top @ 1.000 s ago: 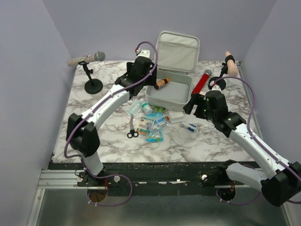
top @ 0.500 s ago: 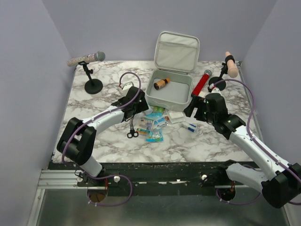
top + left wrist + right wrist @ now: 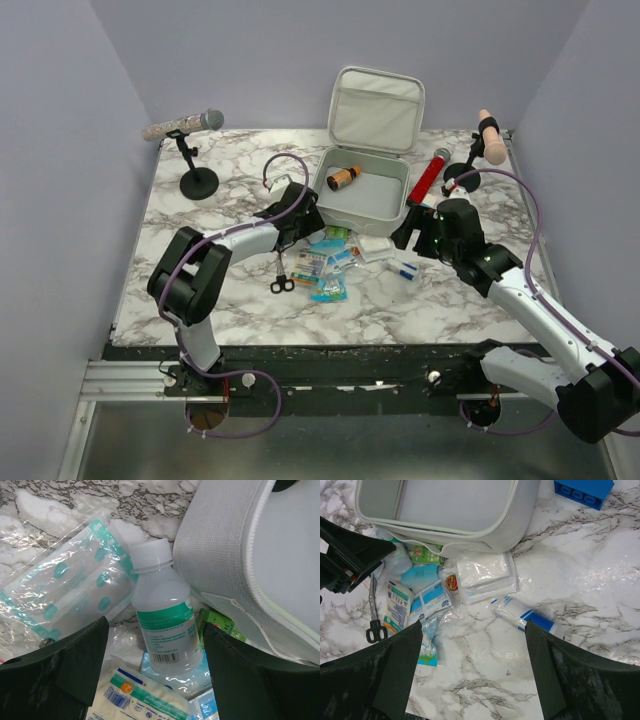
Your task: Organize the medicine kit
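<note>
Left wrist view has the left gripper [image 3: 155,630] spread wide and empty, its fingers [image 3: 60,670] astride a white bottle [image 3: 162,615] that lies just beside the medicine kit [image 3: 225,545]; whether either finger touches the bottle I cannot tell. The right gripper [image 3: 472,625] hangs equally wide and empty above loose packets [image 3: 487,577] by the kit's near wall. The kit sits open, lid up, at the back middle of the table [image 3: 200,290]. It looks light, its fabric shell semi-stiff and likely to slide, so its rim is probably the best place to pinch.
</note>
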Robot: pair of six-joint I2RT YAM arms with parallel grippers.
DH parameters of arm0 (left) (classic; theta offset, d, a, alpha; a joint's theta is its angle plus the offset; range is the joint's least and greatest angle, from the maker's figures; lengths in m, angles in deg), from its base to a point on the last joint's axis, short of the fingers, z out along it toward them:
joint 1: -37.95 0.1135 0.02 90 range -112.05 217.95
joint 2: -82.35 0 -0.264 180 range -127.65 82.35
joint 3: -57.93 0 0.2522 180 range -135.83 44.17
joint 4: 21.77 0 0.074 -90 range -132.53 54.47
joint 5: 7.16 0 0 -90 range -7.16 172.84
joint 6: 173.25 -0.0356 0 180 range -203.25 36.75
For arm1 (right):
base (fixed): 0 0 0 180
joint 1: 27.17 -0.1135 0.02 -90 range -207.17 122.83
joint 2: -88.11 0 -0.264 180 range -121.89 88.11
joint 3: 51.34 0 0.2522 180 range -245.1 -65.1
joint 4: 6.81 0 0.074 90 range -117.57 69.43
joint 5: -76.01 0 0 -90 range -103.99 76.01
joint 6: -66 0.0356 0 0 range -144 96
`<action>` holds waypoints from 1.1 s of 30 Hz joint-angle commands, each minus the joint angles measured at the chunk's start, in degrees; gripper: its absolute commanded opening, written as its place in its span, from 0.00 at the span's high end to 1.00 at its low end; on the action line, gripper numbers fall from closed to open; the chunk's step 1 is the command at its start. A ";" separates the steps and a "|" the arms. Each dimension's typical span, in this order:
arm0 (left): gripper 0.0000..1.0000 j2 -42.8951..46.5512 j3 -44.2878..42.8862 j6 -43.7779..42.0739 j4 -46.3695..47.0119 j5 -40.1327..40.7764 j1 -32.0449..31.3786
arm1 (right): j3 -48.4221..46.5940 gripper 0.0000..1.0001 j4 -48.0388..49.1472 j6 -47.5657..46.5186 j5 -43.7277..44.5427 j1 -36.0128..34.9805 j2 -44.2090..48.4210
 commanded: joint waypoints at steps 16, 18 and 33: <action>0.53 -1.22 -1.13 -7.75 1.08 0.22 0.02 | 0.23 0.08 0.50 -0.27 0.62 0.09 -0.94; 0.63 0.63 -0.16 -8.63 1.43 0.22 0.02 | -0.04 0.08 0.59 -0.18 0.36 0.09 -0.94; 0.70 15.34 -9.53 -31.54 -4.01 -11.53 -0.86 | 0.22 0.08 1.47 -0.36 -0.78 0.09 1.35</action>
